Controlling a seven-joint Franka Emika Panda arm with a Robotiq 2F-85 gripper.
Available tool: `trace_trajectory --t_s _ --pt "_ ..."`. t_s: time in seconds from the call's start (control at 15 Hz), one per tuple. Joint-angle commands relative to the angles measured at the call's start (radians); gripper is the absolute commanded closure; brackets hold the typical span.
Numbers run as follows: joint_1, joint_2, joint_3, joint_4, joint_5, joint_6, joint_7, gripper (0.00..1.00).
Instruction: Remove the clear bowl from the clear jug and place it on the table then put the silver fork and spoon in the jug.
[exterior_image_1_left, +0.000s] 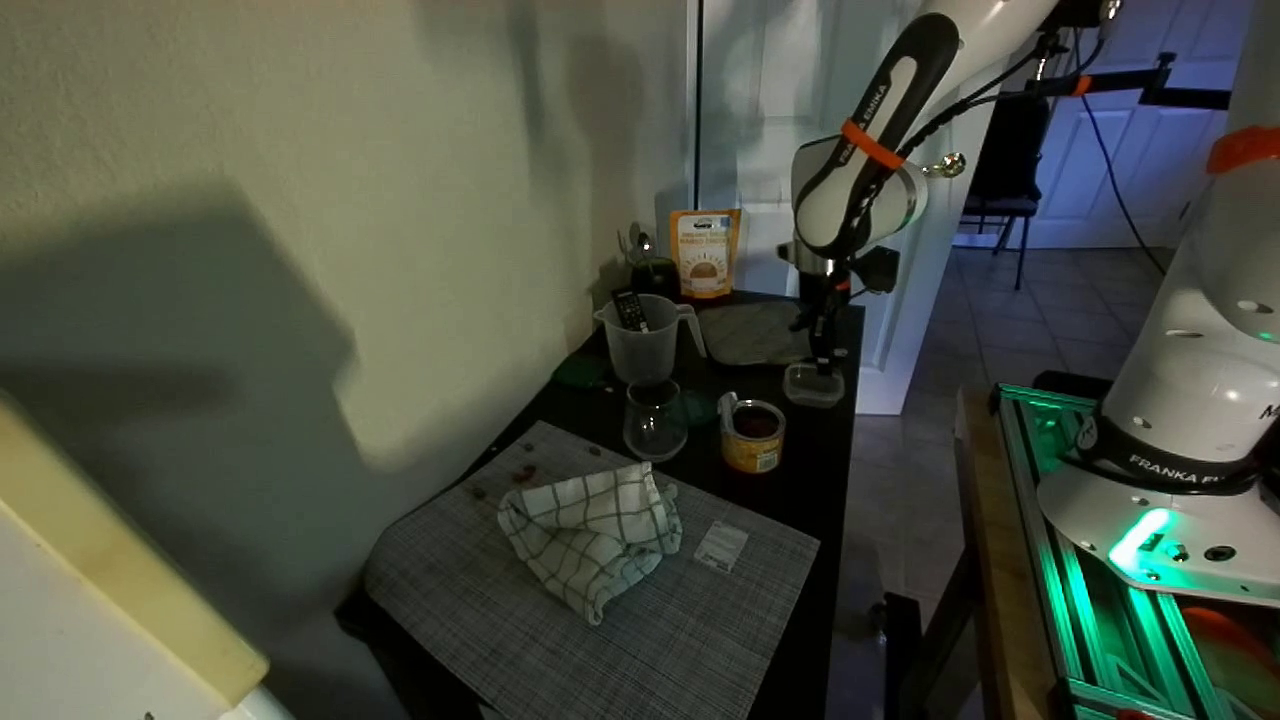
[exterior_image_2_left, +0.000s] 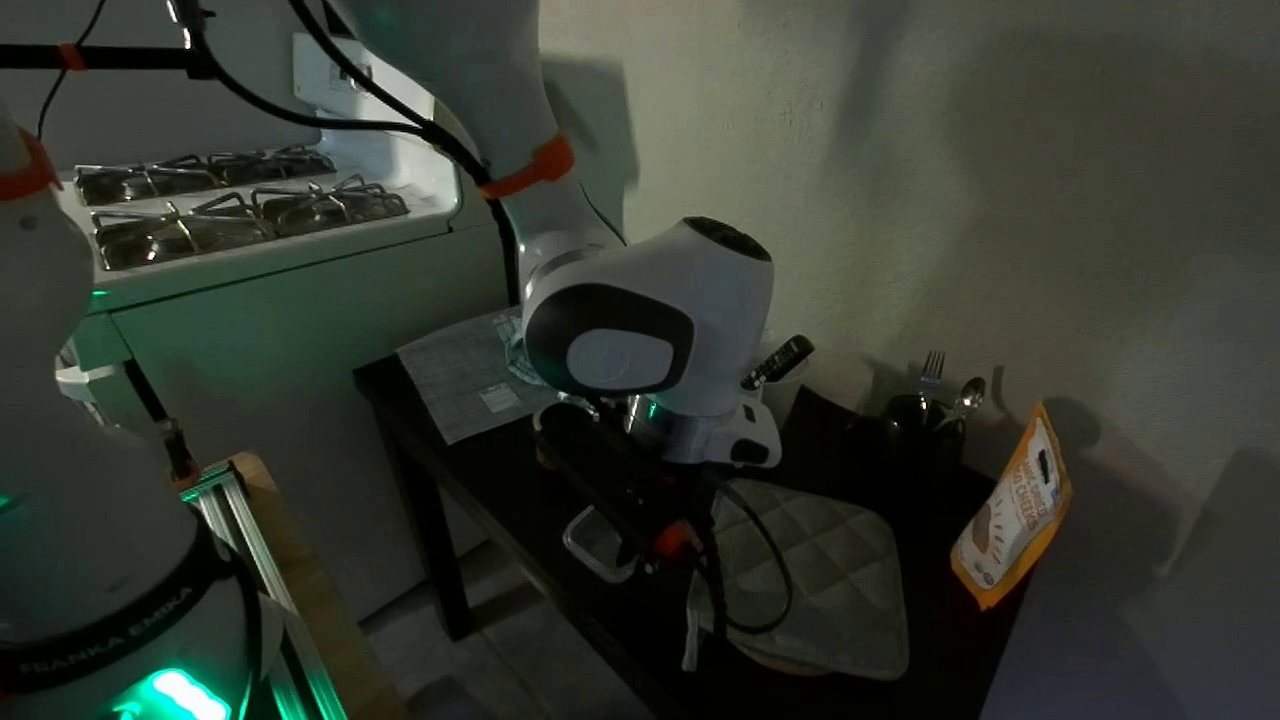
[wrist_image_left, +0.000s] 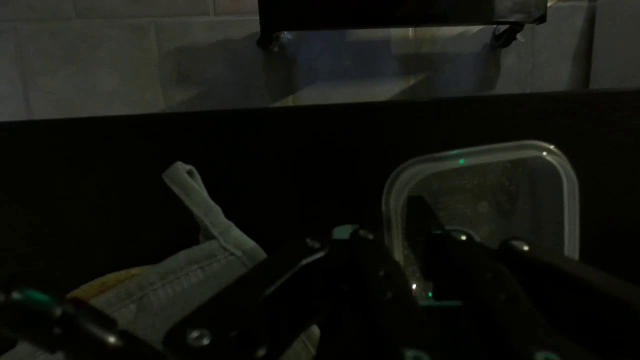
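The clear bowl, a shallow squarish see-through container (exterior_image_1_left: 812, 391), stands on the dark table (exterior_image_1_left: 815, 480) near its edge. It also shows in the wrist view (wrist_image_left: 485, 200) and in an exterior view (exterior_image_2_left: 590, 542). My gripper (wrist_image_left: 392, 240) is low at the bowl, one finger inside and one outside its wall, with a gap between them. The clear jug (exterior_image_1_left: 643, 350) has a handle and stands by the wall with a black remote (exterior_image_1_left: 630, 310) in it; mostly hidden in an exterior view. The silver fork (exterior_image_2_left: 931, 370) and spoon (exterior_image_2_left: 970, 394) stand in a dark cup (exterior_image_2_left: 905, 425) at the back.
A grey quilted pot holder (exterior_image_1_left: 755, 333) lies beside the gripper. An orange bag (exterior_image_1_left: 705, 252) stands at the back. A clear glass (exterior_image_1_left: 655, 425) and an open can (exterior_image_1_left: 752, 445) stand in front of the jug. A checked cloth (exterior_image_1_left: 595, 540) lies on a grey placemat (exterior_image_1_left: 680, 640).
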Motion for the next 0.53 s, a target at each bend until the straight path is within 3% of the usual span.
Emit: trace_trajectory --t_s 0.0,0.2,0.33,0.47 --pt "-0.026 -0.087 -0.007 -0.003 -0.016 -0.019 -0.005 0.42" --pt "-0.071 -0.231 -0.013 -0.016 0.094 0.000 -0.113 0.20" --pt "-0.064 -0.269 -0.046 0.022 0.147 0.026 -0.145 0.05" --pt "-0.034 -0.277 -0.075 0.077 0.230 0.072 -0.172 0.00"
